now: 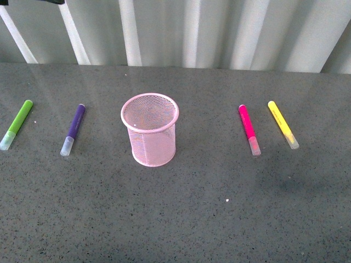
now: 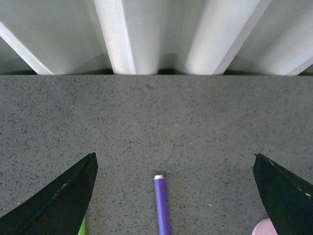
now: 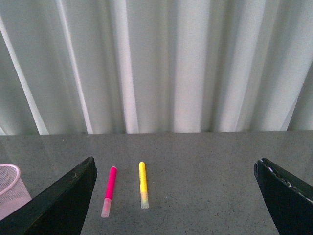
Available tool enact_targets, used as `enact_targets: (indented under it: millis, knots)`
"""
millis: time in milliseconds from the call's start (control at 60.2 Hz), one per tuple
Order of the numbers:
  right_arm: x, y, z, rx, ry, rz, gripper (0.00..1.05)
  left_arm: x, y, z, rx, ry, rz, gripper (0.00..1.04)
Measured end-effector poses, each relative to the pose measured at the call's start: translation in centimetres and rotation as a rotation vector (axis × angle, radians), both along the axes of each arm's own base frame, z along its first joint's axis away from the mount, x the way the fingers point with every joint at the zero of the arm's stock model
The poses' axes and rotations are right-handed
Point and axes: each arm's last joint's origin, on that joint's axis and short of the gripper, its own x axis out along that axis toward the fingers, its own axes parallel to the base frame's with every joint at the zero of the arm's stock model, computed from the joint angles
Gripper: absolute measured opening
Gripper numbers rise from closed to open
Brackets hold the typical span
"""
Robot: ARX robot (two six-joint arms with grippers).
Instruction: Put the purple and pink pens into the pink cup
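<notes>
The purple pen (image 1: 73, 129) is lying flat on the desk (image 1: 219, 219) toward its left edge, and the pink pen (image 1: 249, 130) is lying toward the right edge, both with their clear caps pointing at the near edge. The pink cup (image 1: 150, 130) is standing upright between them near the middle, well apart from each and holding nothing. So neither pen is in yet; the step in hand looks like the first reach.

The left jaws are standing wide open and empty above the desk, with the purple pen showing between them in the left wrist view. The right jaws are likewise gaping and empty, the pink pen sitting just inside one of them.

Each pen is neighbouring a decoy toward the outer edge: a green marker (image 1: 16, 124) beside the purple, a yellow marker (image 1: 283, 124) beside the pink.

The next move is probably calling for a descent straight onto one barrel, closing across it and not along it, then lifting and tipping the pen upright over the rim without nudging the light mesh cup.
</notes>
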Motion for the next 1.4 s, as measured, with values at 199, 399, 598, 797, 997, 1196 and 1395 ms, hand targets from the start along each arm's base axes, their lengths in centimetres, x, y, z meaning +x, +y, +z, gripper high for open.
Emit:
enact_targets:
  millis: [199, 399, 598, 797, 997, 1196, 1395]
  knots:
    - [0.0, 0.0, 0.0, 0.000, 0.000, 0.000, 0.98, 3.3, 1.3, -4.6, 0.082, 0.225, 0.010, 0.98]
    - [0.0, 0.0, 0.0, 0.000, 0.000, 0.000, 0.98, 2.9, 1.4, -7.2, 0.051, 0.299, -0.022, 0.98]
    - [0.0, 0.0, 0.0, 0.000, 0.000, 0.000, 0.98, 1.8, -0.1, -9.4, 0.033, 0.344, -0.078, 0.98]
    - [0.0, 0.0, 0.0, 0.000, 0.000, 0.000, 0.98, 1.6, -0.5, -11.4, 0.044, 0.376, -0.080, 0.98]
    - [0.0, 0.0, 0.0, 0.000, 0.000, 0.000, 0.98, 1.5, -0.9, -13.3, 0.050, 0.401, -0.078, 0.98]
    - [0.0, 0.0, 0.0, 0.000, 0.000, 0.000, 0.98, 2.1, -0.9, -14.0, 0.049, 0.382, -0.074, 0.98]
    - [0.0, 0.0, 0.0, 0.000, 0.000, 0.000, 0.98, 2.6, -0.8, -15.2, 0.049, 0.399, -0.071, 0.98]
